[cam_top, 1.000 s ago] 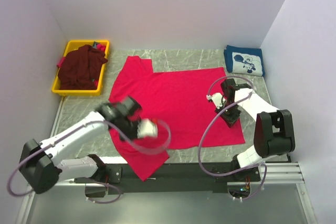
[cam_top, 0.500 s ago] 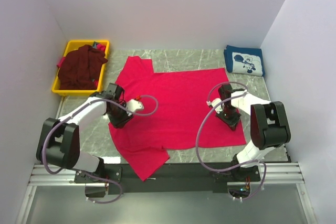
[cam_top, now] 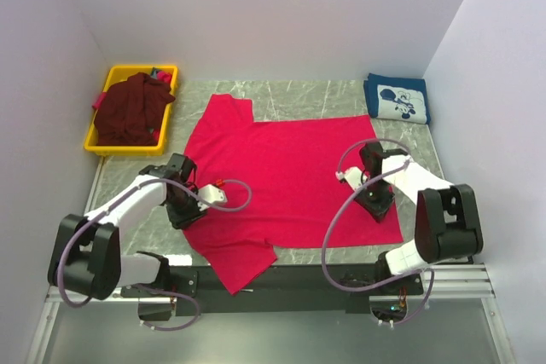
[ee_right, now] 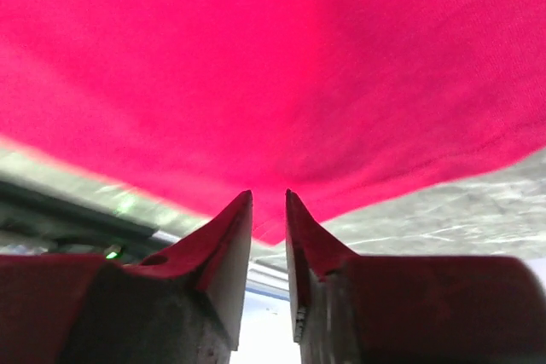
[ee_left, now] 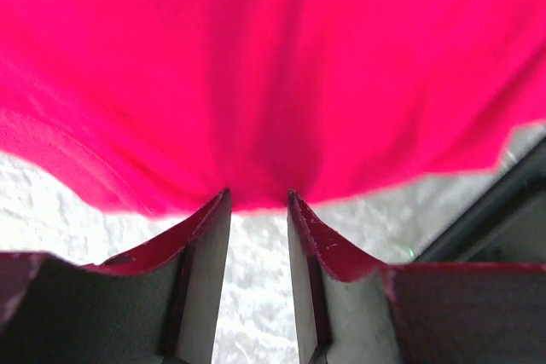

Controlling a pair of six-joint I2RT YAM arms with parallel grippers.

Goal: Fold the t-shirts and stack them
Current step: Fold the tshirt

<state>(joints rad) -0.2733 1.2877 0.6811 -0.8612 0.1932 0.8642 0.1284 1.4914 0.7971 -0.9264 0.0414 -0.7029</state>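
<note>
On the left: reaches in from the base with the elbow swung out toward the wall and the wrist tipped down, planting the left gripper low at the left edge of the red t-shirt, between its two sleeves. Through the wrist camera, sits at that edge without gripping, with fingers part open, a gap between them, and cloth lying loose beyond the tips with creases fanning away. On the right: arcs up from the base and folds back down with the wrist steep, setting the right gripper on the shirt's opposite edge, toward the near right corner. Is opening there, with fingertips parted to a slim gap on the hem and a small tongue of red lying beyond them. Lies spread flat across the middle of the table, long axis running left to right — shoulder end to the left, bottom hem to the right, one sleeve pointing at the far wall, the other draped over the near edge between the two bases. In the far right corner, well apart: a folded navy t-shirt, white print facing up. At the far left corner: a yellow bin holding a heaped maroon t-shirt.
</note>
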